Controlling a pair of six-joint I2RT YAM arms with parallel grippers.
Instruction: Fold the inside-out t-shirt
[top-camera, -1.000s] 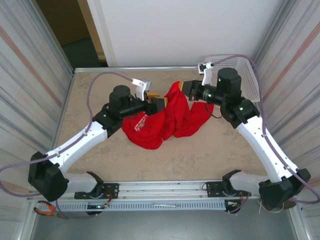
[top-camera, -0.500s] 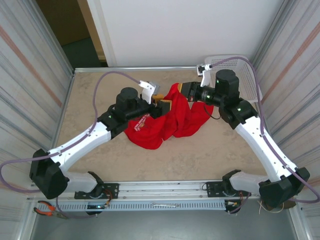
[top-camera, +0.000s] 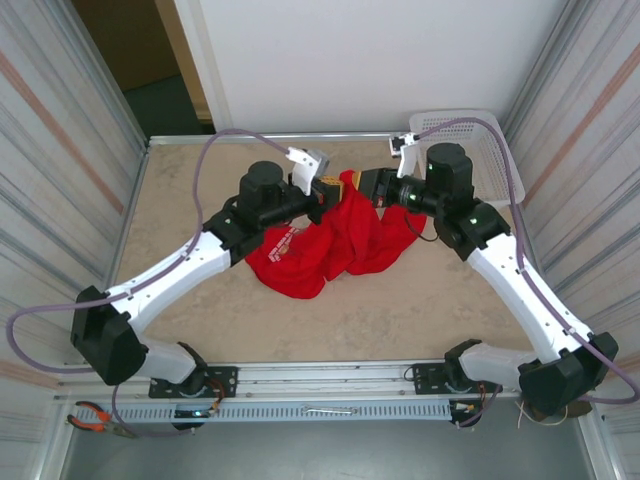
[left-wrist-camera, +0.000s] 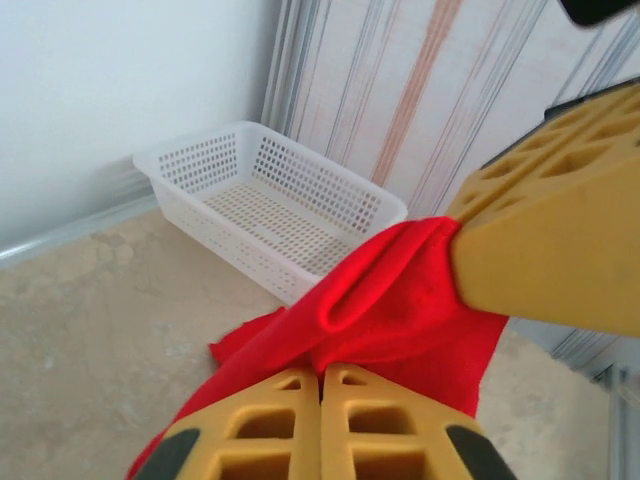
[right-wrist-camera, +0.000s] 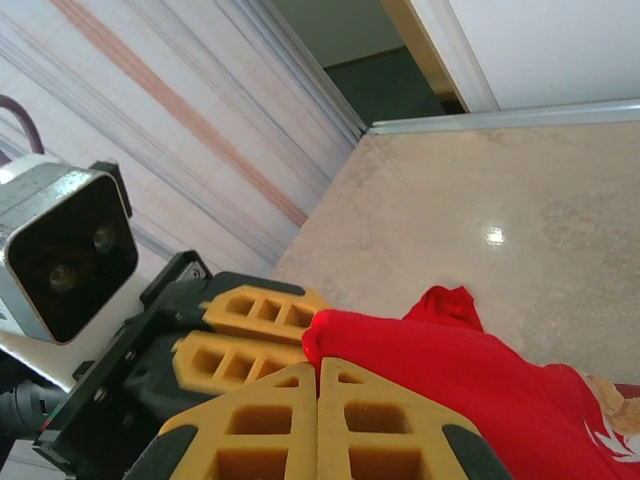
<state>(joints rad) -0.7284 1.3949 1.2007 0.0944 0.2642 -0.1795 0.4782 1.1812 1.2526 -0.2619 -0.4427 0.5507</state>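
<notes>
A pair of orange-handled pliers (top-camera: 95, 418) lies on the near rail at the left. Beyond it, the tan surface (top-camera: 200, 320) carries the inside-out t-shirt (top-camera: 330, 240), a bright red crumpled heap around the middle, with its white-and-yellow graphic (top-camera: 282, 242) showing on the left part. The shirt's far edge is drawn up off the surface to where both arms meet. There the left pincer (top-camera: 330, 190) is closed, its yellow fingers (left-wrist-camera: 320, 420) pressed together on a fold of the red cloth. Just beside it, the right pincer (top-camera: 368, 185) is also clamped on the same raised edge, its fingers (right-wrist-camera: 318, 420) together with fabric bunched at their tips. The two pincers stand nearly tip to tip. Farthest off, a white mesh basket (top-camera: 490, 150) sits in the far right corner, apart from the shirt.
</notes>
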